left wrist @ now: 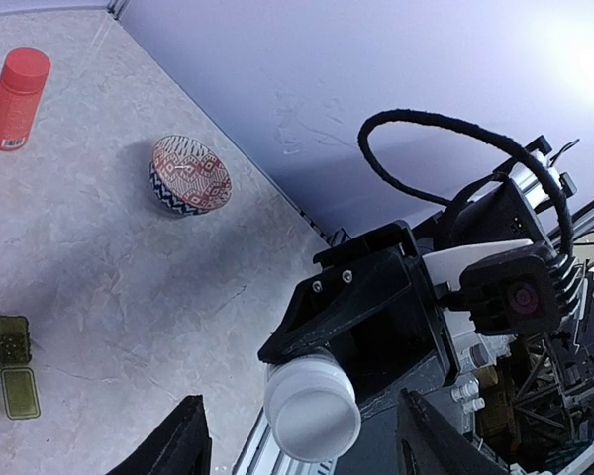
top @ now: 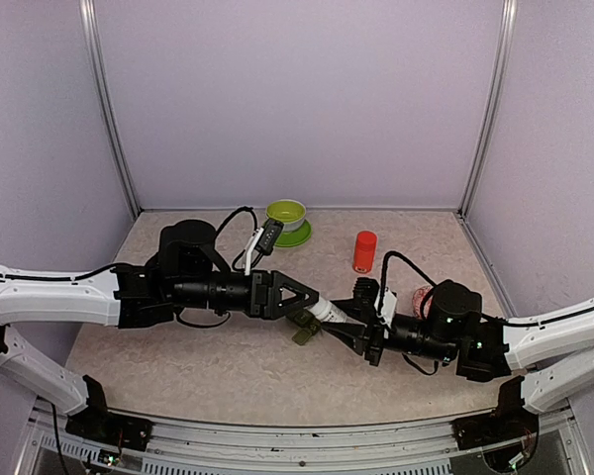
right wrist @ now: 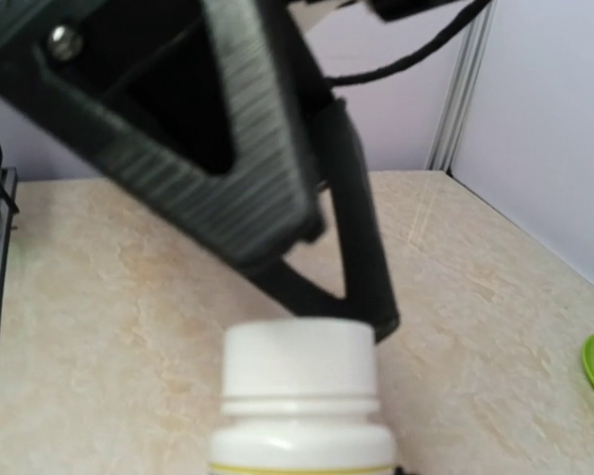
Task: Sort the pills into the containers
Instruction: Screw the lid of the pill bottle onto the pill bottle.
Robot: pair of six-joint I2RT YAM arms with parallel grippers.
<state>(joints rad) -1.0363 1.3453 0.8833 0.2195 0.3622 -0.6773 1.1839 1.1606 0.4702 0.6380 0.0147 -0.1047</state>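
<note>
**At table centre: cap on, sorting not yet begun**

Over the middle of the beige marbled tabletop (top: 198, 368), held level by the right gripper (top: 345, 325): one white plastic pill bottle (left wrist: 312, 406), clamped round its body, white screw cap pointing at the other arm. Facing it, the left gripper (left wrist: 299, 408), jaws apart, one finger on either side of the cap, no contact to be seen (gap showing on both sides in the left wrist view).

Judged early in the task: cap on, no loose pill visible anywhere. Resting on the table just under the meeting grippers in the top view: the small dark green strip of joined square compartments (top: 302, 328), one lid (left wrist: 20, 393) folded open, contents too small to tell. Left to do, by this reading: uncapping, tipping out, dropping pills into each compartment.

Counted:
- White bottles: one.
- Red cylindrical bottle (top: 364, 251): one, upright, well apart toward the back.
- Green strips: one, with only two compartments and the open lid inside the left wrist view.
- Bowls: two, namely the lime-green bowl on a saucer (top: 287, 216) near the back wall and the red-and-white patterned bowl (left wrist: 190, 176) near the right arm.
- Pills: none seen.
</note>
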